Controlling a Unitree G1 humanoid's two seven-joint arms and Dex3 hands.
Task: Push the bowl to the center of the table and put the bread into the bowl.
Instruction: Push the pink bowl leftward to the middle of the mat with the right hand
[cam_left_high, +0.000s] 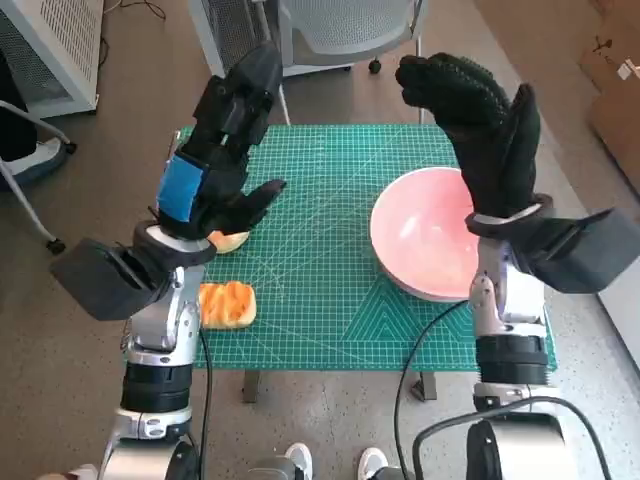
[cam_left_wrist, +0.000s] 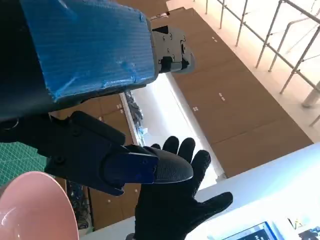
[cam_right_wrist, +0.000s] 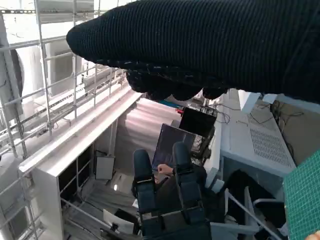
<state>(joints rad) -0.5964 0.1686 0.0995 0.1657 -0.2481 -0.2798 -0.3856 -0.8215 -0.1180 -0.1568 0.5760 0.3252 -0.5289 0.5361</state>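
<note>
A green cutting mat (cam_left_high: 320, 250) is seen covering the bench (cam_left_high: 330, 358) in the head view. The pink bowl (cam_left_high: 425, 235) is found toward the right side of the mat, near the right edge, upright and with nothing visible inside it. The bread (cam_left_high: 227, 303) is seen lying near the mat's left front edge, just beside the left forearm; a second, paler piece (cam_left_high: 231, 240) is partly hidden under the left hand. The left hand (cam_left_high: 225, 140), black with blue tape on its back, is held raised above the left part of the mat with its fingers extended and apart, and nothing is held in it. The right hand (cam_left_high: 480, 120), in its black knitted glove, is raised above the far right of the bowl, with its fingers together and curved forward and nothing gripped. In the left wrist view the rim of the bowl is shown at one corner, with the gloved right hand beyond the left hand's fingers (cam_left_wrist: 165, 167). In the right wrist view a seated person (cam_right_wrist: 170, 180) is seen at a monitor (cam_right_wrist: 167, 145), and an office chair (cam_left_high: 345, 25) is seen behind the bench in the head view.
</note>
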